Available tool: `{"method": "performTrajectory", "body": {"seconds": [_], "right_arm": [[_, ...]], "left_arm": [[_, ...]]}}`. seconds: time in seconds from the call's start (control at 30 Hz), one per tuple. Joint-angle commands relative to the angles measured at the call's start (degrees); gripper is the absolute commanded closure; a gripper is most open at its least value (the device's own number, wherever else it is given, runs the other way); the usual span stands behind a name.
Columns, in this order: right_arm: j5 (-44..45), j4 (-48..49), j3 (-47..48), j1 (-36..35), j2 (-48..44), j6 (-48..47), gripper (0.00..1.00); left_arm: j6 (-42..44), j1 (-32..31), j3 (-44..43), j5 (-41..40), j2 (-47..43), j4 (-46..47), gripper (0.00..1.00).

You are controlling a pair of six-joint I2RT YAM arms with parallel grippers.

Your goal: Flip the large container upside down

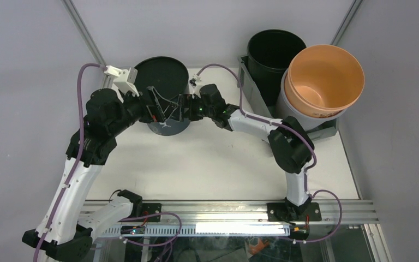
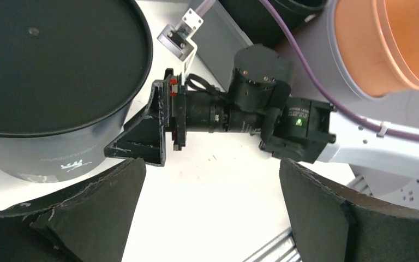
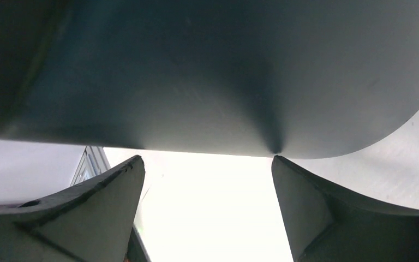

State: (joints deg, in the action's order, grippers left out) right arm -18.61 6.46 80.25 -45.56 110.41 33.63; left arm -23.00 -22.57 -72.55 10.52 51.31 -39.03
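The large container [image 1: 250, 90], a dark round bucket, sat base-up at approx 11 o'clock on the worktop [image 1: 213, 164]. A black bucket [image 1: 275, 52] & an orange bucket [image 1: 324, 73], the latter nested in a pale grey bucket [image 1: 294, 112], appeared to stand in a grey tray at approx 2 o'clock. Both arms were well apart from it, at approx 11 o'clock, by the dark round bucket [image 1: 161, 82] standing base-up. The left pincer [image 2: 211, 162] was spread wide w/ nothing btwn its fingers, bare worktop below. The right pincer [image 3: 207, 158] was also spread & empty, tips right up against the dark bucket's side wall; couldn't tell if touching. In the top view both pincers sat close together at that bucket's 6 o'clock side.
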Motion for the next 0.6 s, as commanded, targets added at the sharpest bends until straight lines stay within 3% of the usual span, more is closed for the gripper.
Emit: {"method": "performTrajectory", "body": {"seconds": [0.0,0.13,0.27,0.57], "right_arm": [[-0.2,5.1,5.1,0.5,1.3,0.3,0.1],[-5.7,1.1,0.2,1.0,-4.1,3.9,0.11],[-7.1,-11.7,-2.7,0.2,-10.5,1.1,0.11],[-2.8,-28.0,-16.4,-3.7,-28.6,-0.7,0.1]], "left_arm": [[0.3,-0.4,-5.1,-5.5,1.8,-3.4,0.01],[0.5,-0.4,-4.5,-7.6,1.9,-4.5,0.01],[1.4,-0.4,-4.7,-9.1,5.0,-5.8,0.01],[0.6,-2.3,-7.8,-5.5,16.4,-5.7,0.05]]}}
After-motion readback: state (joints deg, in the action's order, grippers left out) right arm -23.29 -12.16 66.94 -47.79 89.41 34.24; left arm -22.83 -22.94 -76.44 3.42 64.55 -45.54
